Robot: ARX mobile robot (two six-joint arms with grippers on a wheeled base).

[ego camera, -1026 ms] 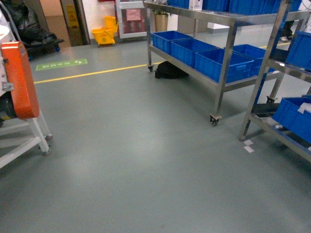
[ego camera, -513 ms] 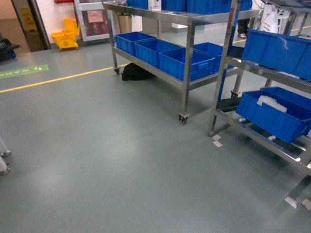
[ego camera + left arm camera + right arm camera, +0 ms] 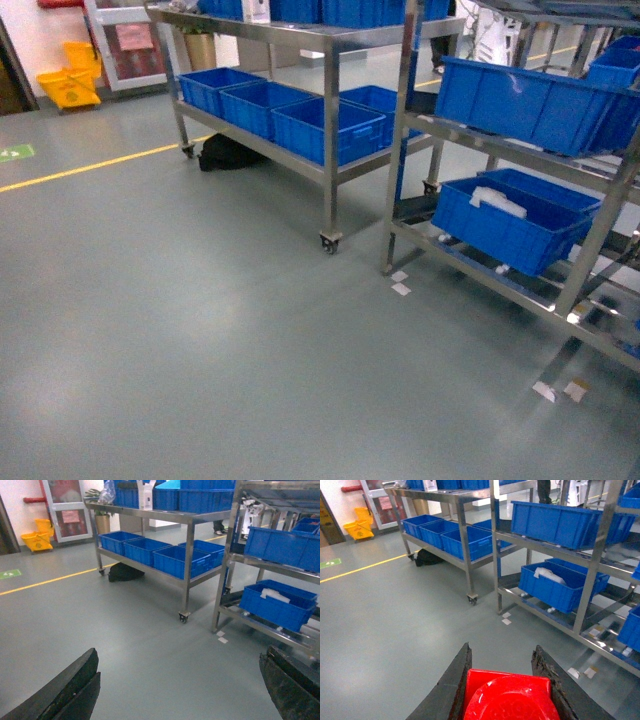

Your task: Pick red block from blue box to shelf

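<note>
**Carrying the red block toward the shelf: pick done, placing still ahead**

Standing well apart from the robot across a wide stretch of grey floor (image 3: 200, 330), the shelf (image 3: 590, 240) fills the right side of the head view: a tall stainless-steel rack with square uprights and rails on several tiers. Its tiers carry dark blue crates (image 3: 515, 225); one low crate holds something white. A second wheeled steel rack (image 3: 325, 120) stands further back to the left, also loaded with blue crates.

The blue box is not in any of the three views, so the pickup site cannot be checked here. Judging from the right wrist view, the pick itself is done: the right pincer (image 3: 507, 690) is pressed onto the red block (image 3: 510, 697), its two dark jaws touching the block's left and right sides, the round stud facing the camera.

The left pincer (image 3: 180, 690) is spread wide and holds nothing; only floor shows between its jaws.

What remains, as I judge it, is the whole delivery: closing the gap to the shelf, choosing a tier with bare rail or space among the crates, setting the block down and releasing it. No free spot on the shelf is clearly visible from here.
</note>
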